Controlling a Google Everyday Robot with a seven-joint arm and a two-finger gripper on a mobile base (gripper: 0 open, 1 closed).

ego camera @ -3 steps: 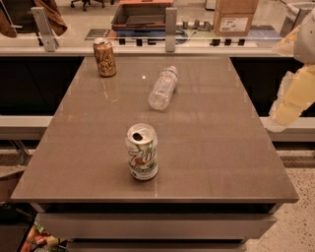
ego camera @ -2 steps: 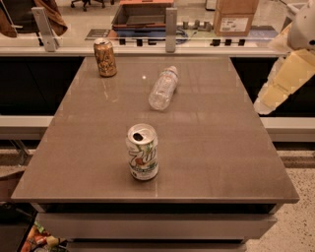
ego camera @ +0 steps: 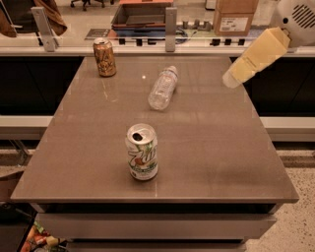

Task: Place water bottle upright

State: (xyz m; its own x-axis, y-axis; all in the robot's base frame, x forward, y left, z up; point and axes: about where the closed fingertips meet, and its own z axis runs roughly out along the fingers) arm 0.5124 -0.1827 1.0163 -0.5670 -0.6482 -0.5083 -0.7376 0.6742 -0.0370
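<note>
The water bottle (ego camera: 163, 87) is clear ribbed plastic and lies on its side on the brown table (ego camera: 221, 147), a little behind the middle, with its cap end pointing away from me. My gripper (ego camera: 235, 75) is the pale yellow end of the arm at the upper right. It hangs above the table's far right edge, well to the right of the bottle and apart from it.
A white-green soda can (ego camera: 142, 151) stands upright near the table's front middle. A gold-brown soda can (ego camera: 104, 57) stands upright at the far left. A glass rail with posts (ego camera: 170, 22) runs behind the table. A cardboard box (ego camera: 235, 15) sits beyond it.
The arm has swung up and to the left, from beside the table's right edge to over its far right corner. The bottle and both cans have not moved.
</note>
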